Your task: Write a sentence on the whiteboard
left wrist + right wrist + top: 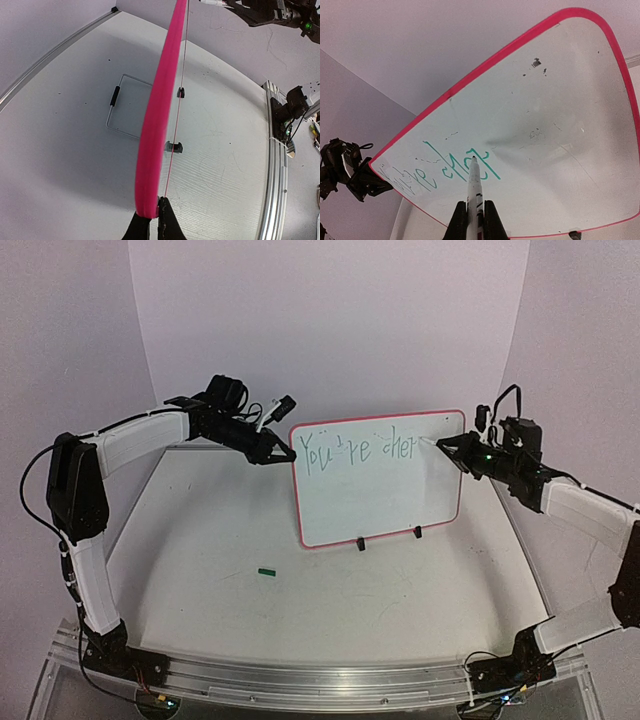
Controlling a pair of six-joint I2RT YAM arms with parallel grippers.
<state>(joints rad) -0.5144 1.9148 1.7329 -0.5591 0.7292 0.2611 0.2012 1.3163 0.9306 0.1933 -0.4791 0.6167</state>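
The whiteboard (380, 485) stands upright on two black clip feet at mid-table, its red frame tilted slightly. Green writing (360, 448) along its top reads "You're" plus the start of a second word. My left gripper (288, 454) is shut on the board's upper left edge; in the left wrist view the frame (155, 125) runs edge-on from between my jaws (159, 220). My right gripper (452, 452) is shut on a white marker (474, 187), whose tip touches the board at the last green letters (470, 162).
A small green marker cap (266, 571) lies on the white table left of the board. A wire rectangle (127, 107) with a black grip lies behind the board. An aluminium rail (300, 680) edges the table's front.
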